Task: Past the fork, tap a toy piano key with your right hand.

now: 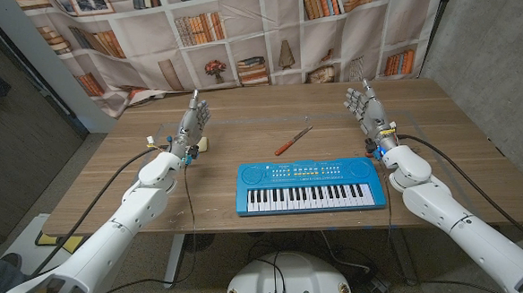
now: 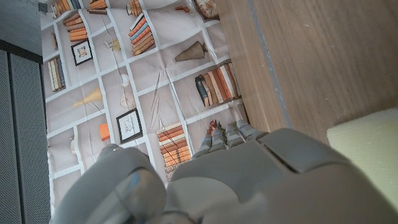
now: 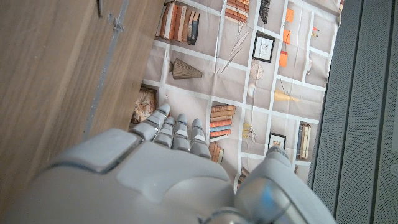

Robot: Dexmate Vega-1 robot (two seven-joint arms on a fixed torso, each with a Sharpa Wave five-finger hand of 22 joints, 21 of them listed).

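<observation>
While both hands stand released beside the toy piano (image 1: 308,185), nothing is tapped. Reaching from the right hand (image 1: 364,106), spread fingers (image 1: 358,97) might strike several keys or nudge the fork (image 1: 293,140) beyond the piano.

Bookshelf backdrop (image 1: 237,31), cream block (image 1: 204,146)

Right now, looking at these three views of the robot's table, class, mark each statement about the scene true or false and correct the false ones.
1. The blue toy piano lies near the table's front edge, between the two arms. True.
2. The right hand is pressing a piano key. False: it is raised beside the piano, touching no key.
3. The red-handled fork lies on the table beyond the piano. True.
4. The left hand holds the fork. False: it holds nothing, fingers apart, with a small pale block close by it.
5. A bookshelf-print backdrop hangs behind the table. True.
</observation>
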